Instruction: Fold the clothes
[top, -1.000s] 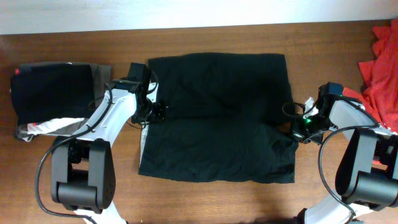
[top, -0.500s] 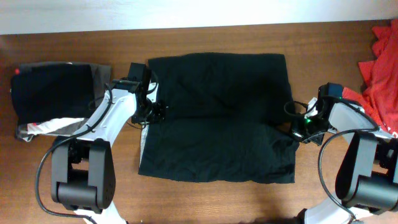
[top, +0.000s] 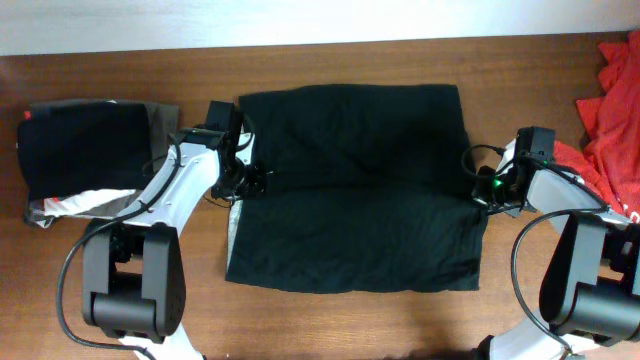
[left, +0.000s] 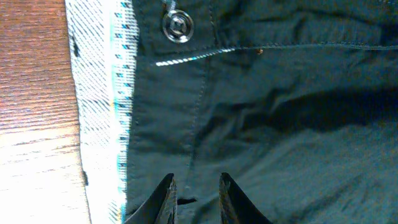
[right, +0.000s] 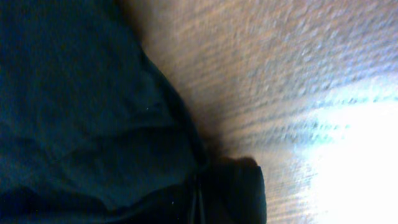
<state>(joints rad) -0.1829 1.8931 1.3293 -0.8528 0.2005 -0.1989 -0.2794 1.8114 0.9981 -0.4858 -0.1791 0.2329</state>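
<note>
Tool (left: 194, 202) on buttoned black garment (left: 280, 124)

I work over a brown wooden table (top: 350, 325); its grain runs left to right, darker and redder toward the far edge; beyond that edge lies a pale strip (top: 300, 20), white and featureless, and I cannot tell whether it is wall or floor. From my left wrist the wood (left: 34, 74) shows fine streaks, washed lighter low down where light falls on it; from my right wrist the boards are blurred, and a hard white patch of glare (right: 354, 140) spreads across them; no window or lamp shows itself.
</note>
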